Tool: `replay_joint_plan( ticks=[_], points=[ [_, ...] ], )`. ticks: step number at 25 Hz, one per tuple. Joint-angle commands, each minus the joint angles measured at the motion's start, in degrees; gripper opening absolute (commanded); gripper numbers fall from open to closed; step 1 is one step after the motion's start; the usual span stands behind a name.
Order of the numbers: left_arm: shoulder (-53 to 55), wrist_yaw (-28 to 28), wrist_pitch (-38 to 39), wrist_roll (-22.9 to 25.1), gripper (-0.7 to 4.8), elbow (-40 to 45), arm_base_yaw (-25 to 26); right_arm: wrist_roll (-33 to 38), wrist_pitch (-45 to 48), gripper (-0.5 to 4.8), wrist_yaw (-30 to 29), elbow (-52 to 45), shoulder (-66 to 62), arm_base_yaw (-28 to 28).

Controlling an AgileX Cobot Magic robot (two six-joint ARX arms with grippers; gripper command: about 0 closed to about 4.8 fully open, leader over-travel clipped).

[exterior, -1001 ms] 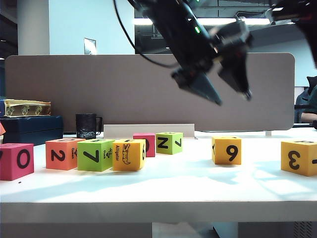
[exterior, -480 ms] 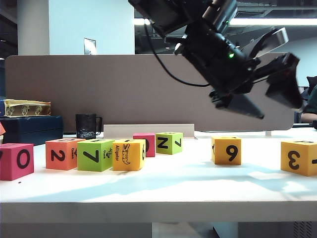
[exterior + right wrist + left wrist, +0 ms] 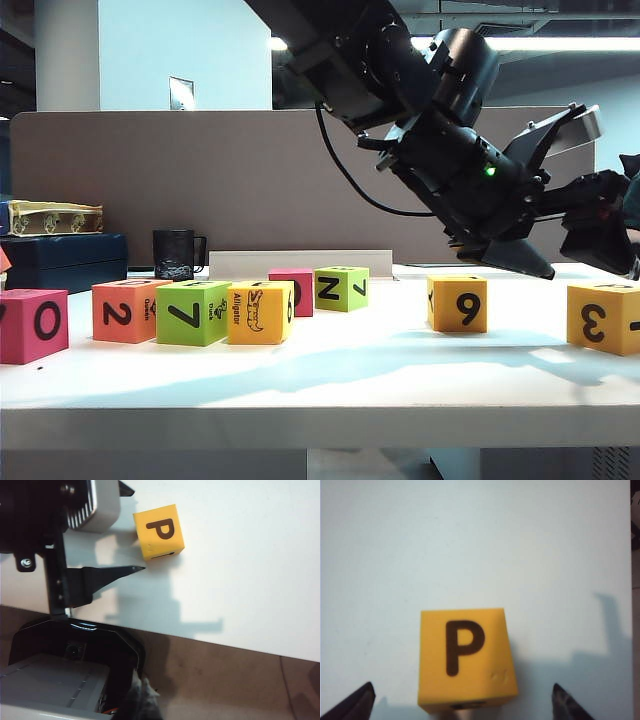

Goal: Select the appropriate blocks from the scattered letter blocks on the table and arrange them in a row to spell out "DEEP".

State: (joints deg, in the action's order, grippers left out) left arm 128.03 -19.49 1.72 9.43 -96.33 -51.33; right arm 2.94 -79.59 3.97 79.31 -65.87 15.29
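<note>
The left gripper [image 3: 462, 702] hangs with its jaws spread wide above the yellow-orange block [image 3: 465, 660], whose top face shows a P; the block sits between the two fingertips [image 3: 357, 702], touching neither. In the exterior view this block [image 3: 603, 317] shows a 3 and stands at the far right of the table [image 3: 330, 385]. There the left gripper [image 3: 560, 255] has reached across, just left of and above it. The right gripper [image 3: 142, 697] is together, holding nothing
</note>
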Motion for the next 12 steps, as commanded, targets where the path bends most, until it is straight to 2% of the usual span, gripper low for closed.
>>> replay_joint_plan(
  ticks=[1, 5, 8, 9, 12],
  points=[
    [1.05, -0.09, -1.92, 0.02, 4.79, -0.13, -0.94, 0.11, 0.15, -0.01, -1.40, 0.24, 0.15, 0.04],
    [2.60, 0.00, -3.67, 0.00, 4.79, -0.13, -1.20, 0.09, 0.17, -0.02, -1.38, 0.24, 0.15, 0.04],
    [2.91, 0.66, -4.39, -0.44, 3.83, -0.13, -1.55, 0.09, 0.15, -0.01, -1.36, 0.24, 0.15, 0.04],
    [2.91, 0.61, -4.59, -0.46, 3.29, -0.13, -1.60, 0.09, 0.17, -0.01, -1.36, 0.24, 0.15, 0.04],
    [2.93, 0.85, -4.83, -1.57, 3.02, -0.13, -1.64, 0.09, 0.35, -0.01, -1.36, 0.24, 0.15, 0.04]
  ],
)
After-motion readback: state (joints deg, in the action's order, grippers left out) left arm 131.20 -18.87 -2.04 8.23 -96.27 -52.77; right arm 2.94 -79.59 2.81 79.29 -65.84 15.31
